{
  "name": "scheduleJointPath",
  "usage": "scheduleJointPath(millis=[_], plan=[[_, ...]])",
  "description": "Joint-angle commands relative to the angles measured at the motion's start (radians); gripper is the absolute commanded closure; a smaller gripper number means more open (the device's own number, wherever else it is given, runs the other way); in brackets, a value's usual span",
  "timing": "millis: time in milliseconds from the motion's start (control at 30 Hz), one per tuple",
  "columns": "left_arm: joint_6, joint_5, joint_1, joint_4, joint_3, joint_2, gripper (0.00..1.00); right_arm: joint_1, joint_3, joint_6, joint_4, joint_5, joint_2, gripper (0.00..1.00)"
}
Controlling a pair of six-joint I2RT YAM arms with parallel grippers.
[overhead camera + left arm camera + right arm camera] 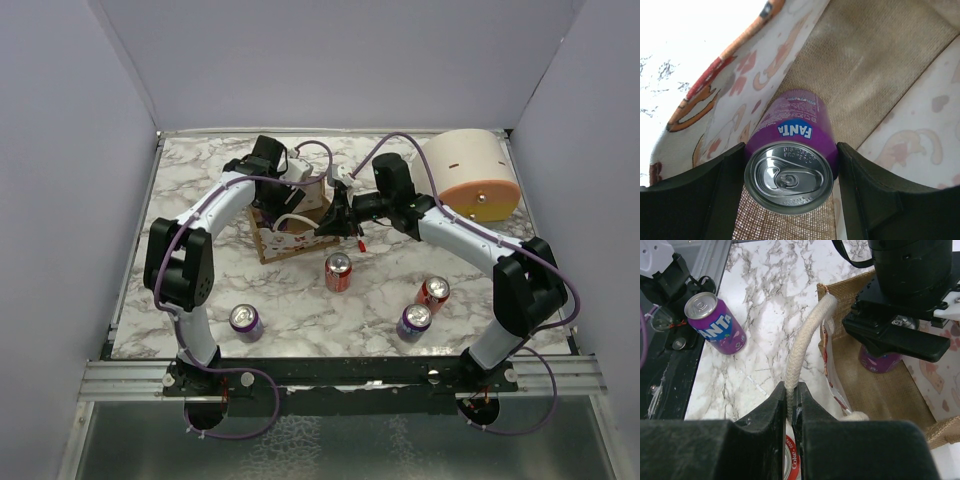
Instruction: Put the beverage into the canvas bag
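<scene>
Left wrist: purple can point(795, 135) is gripped by left fingers point(715, 190) inside canvas bag point(875, 65); release is judged next
Right fingers point(760, 420): rope handle point(805, 345) is pinched between them

canvas bag point(290, 235) on the worktop point(380, 292), centre rear, beverage point(790, 135) inside it, within the left hand point(791, 162); rope handle point(805, 345) on its right, within the right hand point(792, 395); front can point(338, 271) just before the bag, near-left can point(246, 321), near-right cans point(433, 292); domed container point(470, 175) rear right
</scene>
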Motion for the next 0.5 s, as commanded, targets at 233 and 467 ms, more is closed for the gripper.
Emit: scheduleJointPath(millis=[233, 467], plan=[[-0.013, -0.003, 0.011, 0.025, 0.020, 0.022, 0.55, 0.004, -0.006, 0.011, 0.022, 0.004, -0.023, 0.96], [-0.026, 0.005, 0.011, 0.002, 0.068, 0.007, 0.30, 0.004, 0.022, 0.004, -0.004, 0.011, -0.007, 0.93]])
